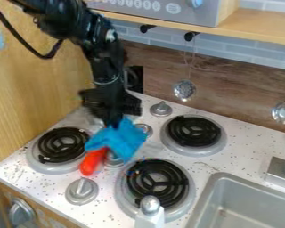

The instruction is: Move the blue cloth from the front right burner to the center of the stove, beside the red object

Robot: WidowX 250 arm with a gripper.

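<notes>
Cloth, bright blue (pixel 122 140), looks light and limp, best pinched by a fold; black two-finger hand (pixel 114 124) meets its top, opening and grip unclear.

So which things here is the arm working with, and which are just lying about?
At work:
- gripper, over the stove
- blue cloth, right at the gripper
- orange-red object, against the cloth

Just there:
- four burners
- stove knobs
- two hanging utensils
- sink
</notes>
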